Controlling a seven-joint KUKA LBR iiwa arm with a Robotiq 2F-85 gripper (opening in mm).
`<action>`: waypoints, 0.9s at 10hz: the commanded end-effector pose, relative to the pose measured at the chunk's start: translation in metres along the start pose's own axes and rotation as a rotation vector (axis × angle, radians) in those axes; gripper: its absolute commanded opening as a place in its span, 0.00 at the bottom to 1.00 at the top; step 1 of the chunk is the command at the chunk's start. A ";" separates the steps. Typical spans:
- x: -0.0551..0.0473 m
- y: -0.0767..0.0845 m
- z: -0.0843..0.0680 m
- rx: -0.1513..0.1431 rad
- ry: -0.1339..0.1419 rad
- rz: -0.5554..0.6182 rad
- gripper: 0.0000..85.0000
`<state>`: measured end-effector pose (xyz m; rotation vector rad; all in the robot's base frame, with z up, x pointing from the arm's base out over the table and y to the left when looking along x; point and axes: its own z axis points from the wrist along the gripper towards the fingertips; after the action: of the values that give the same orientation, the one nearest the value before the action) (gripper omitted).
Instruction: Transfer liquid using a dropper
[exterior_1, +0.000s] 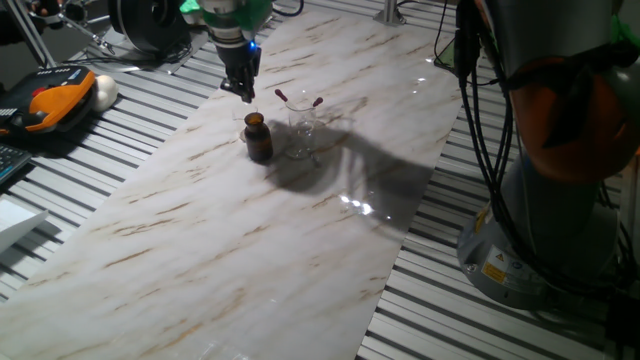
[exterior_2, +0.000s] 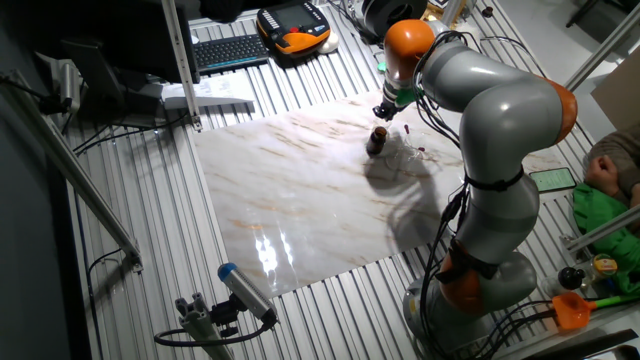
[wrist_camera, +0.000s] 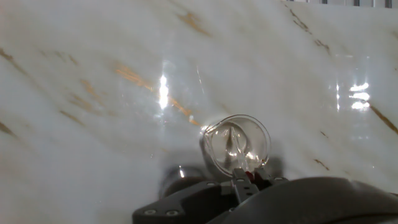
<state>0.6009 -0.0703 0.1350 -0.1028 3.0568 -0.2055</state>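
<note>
My gripper hangs just above and behind the brown glass bottle on the marble board. In the hand view a small red bulb of a dropper sits between the fingers, and its clear pipette points down into a round clear glass right below. The gripper is shut on this dropper. Two more droppers with red bulbs lean in a clear beaker to the right of the bottle. The bottle and the gripper also show in the other fixed view.
The marble board lies on a slatted metal table. An orange and black pendant and a keyboard lie off the board at the left. The arm's base and cables stand at the right.
</note>
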 end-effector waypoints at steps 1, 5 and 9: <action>0.000 -0.001 0.002 -0.001 -0.002 -0.003 0.00; 0.001 -0.003 0.006 0.002 -0.009 -0.009 0.00; 0.001 -0.003 0.010 0.000 -0.017 -0.010 0.20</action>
<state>0.6013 -0.0745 0.1256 -0.1198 3.0403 -0.2035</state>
